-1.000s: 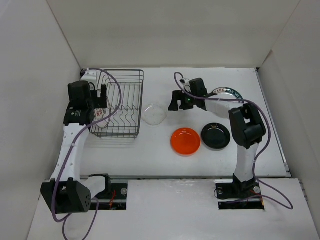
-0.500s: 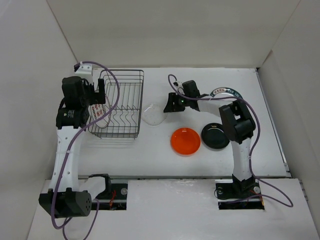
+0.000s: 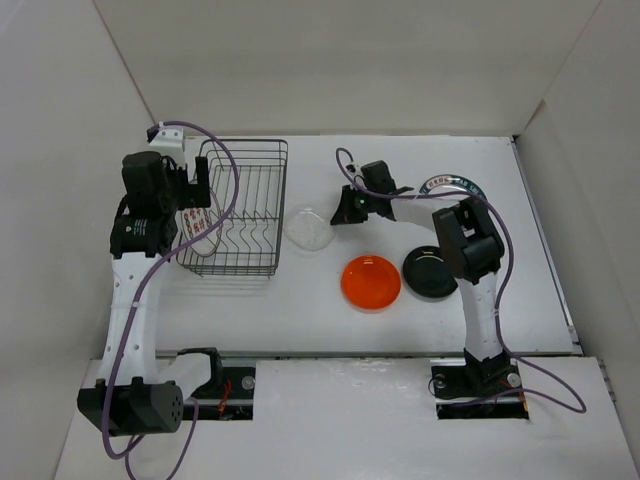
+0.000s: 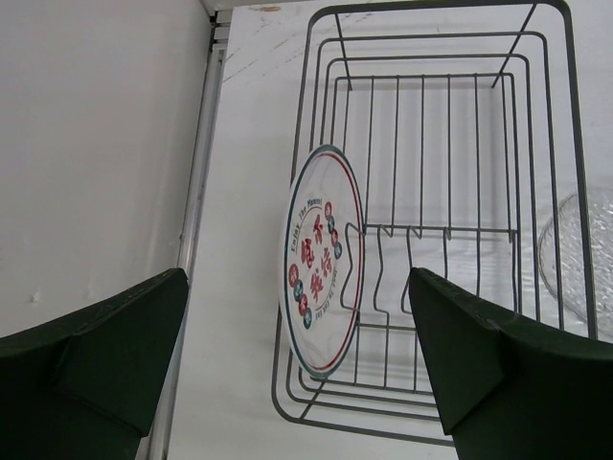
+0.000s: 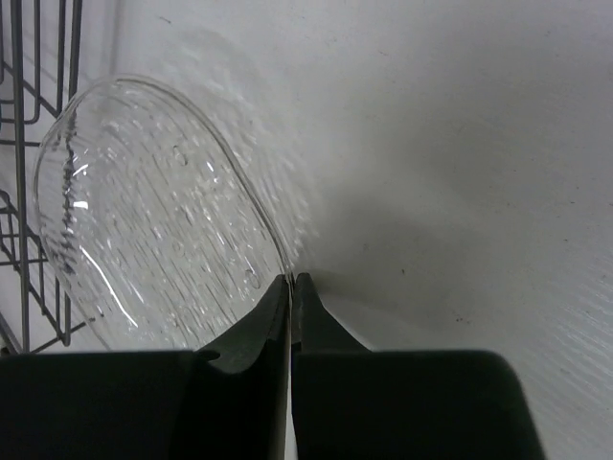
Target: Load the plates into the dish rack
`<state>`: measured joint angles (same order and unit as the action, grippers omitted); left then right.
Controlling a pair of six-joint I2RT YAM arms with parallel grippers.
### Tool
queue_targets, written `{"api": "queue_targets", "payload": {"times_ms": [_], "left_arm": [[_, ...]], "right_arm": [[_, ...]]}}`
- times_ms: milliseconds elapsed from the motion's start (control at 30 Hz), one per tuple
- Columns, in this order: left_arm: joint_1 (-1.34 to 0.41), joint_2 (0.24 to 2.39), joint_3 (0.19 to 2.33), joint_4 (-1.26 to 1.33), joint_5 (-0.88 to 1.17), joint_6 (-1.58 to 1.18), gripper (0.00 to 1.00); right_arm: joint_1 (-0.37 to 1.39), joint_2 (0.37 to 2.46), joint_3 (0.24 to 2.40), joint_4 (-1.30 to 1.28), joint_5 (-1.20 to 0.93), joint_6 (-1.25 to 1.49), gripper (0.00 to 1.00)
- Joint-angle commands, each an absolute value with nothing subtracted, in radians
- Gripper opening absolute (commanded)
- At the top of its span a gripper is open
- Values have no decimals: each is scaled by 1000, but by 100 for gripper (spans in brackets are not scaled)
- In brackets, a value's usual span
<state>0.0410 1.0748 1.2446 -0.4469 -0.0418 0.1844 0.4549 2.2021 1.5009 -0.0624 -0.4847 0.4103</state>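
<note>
Right, you have the white table [image 3: 300, 315] under everything, and on its far left part sits the dish rack [image 3: 250, 200], a black wire basket with upright dividers. Your left arm reaches up along the rack's left side, and the left gripper [image 4: 297, 273] hangs above the rack's left edge with its fingers spread wide and nothing between them. Your right arm folds back across the middle of the table, so the right gripper [image 5: 290, 287] is low at the table surface, just to the right of the rack. Its fingertips are pressed together on the rim of the clear plate [image 5: 153, 211], which lies just beside the rack's right side. That plate is flat on the table. The orange plate [image 3: 371, 282] and the black plate [image 3: 432, 272] lie flat side by side nearer the arm bases, almost touching. The green-rimmed plate [image 3: 455, 186] lies further back, partly hidden by your right arm. One plate is loaded: the white plate with red characters [image 4: 321, 264] stands on edge near the rack's near left corner
</note>
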Motion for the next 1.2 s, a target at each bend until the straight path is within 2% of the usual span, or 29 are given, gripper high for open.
{"api": "queue_targets", "payload": {"times_ms": [0,100,167,267,400,567,767,1067,1133,1167], "left_arm": [[44,1068,1287,-431,-20,175,100],[44,1092,1302,-431,9,166,100],[44,1130,1337,-431,64,166,100],[32,1192,1397,-440,170,166,100],[-32,1282,1477,-440,277,166,100],[-78,1385,1561,-428,440,166,100],[-113,1515,1617,-382,698,132,100],[-143,1638,1681,-400,906,86,99],[-153,1658,1695,-426,925,104,98],[-167,1669,1695,-436,925,104,93]], "right_arm": [[468,2215,1549,-90,-431,431,0],[459,2169,1549,-162,-280,468,0],[459,2117,1549,-201,-96,489,0],[459,1993,1508,-238,55,511,0],[471,1840,1456,-247,161,511,0],[492,1631,1345,-132,152,497,0],[529,1476,1236,76,-76,446,0],[575,1463,1264,77,-63,411,0],[584,1474,1273,77,-63,411,0],[584,1474,1273,87,-63,411,0]]}}
